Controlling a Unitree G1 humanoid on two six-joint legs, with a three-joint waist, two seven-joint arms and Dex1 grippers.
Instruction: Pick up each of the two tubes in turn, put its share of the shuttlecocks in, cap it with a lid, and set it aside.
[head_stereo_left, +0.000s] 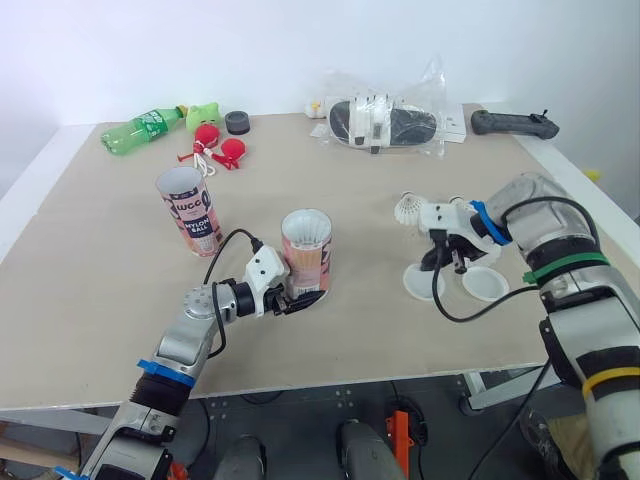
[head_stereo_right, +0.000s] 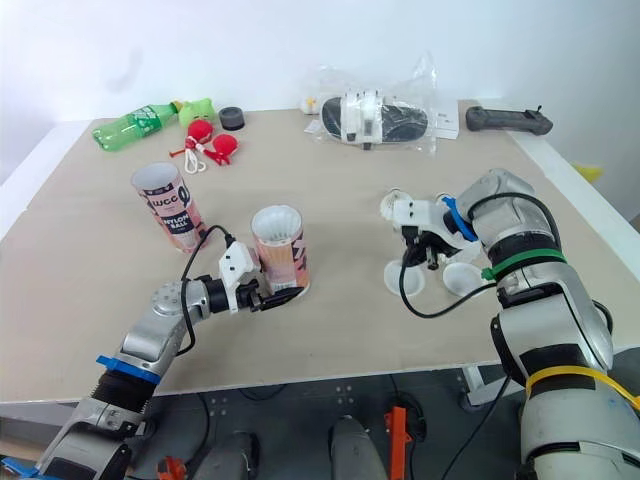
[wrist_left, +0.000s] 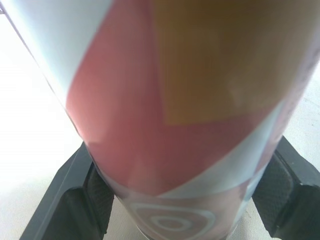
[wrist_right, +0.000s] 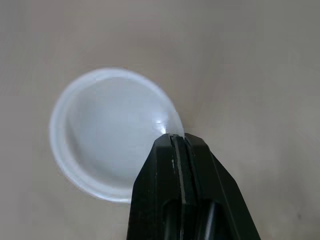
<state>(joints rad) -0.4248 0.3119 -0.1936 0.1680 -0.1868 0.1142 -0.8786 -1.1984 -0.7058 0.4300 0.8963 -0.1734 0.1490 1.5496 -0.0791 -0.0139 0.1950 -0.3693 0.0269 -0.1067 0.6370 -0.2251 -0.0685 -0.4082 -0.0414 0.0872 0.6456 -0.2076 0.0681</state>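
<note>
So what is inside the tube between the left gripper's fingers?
A white ribbed skirt, probably a shuttlecock, shows at the open mouth of the tube. The wall hides anything deeper.

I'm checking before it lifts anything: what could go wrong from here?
1. The left end effector grips the open pink-and-white cardboard tube low at its base, so it may tip when lifted.
2. The right end effector, shut, meets only the rim of the round white plastic lid; the lid could slip away.
</note>
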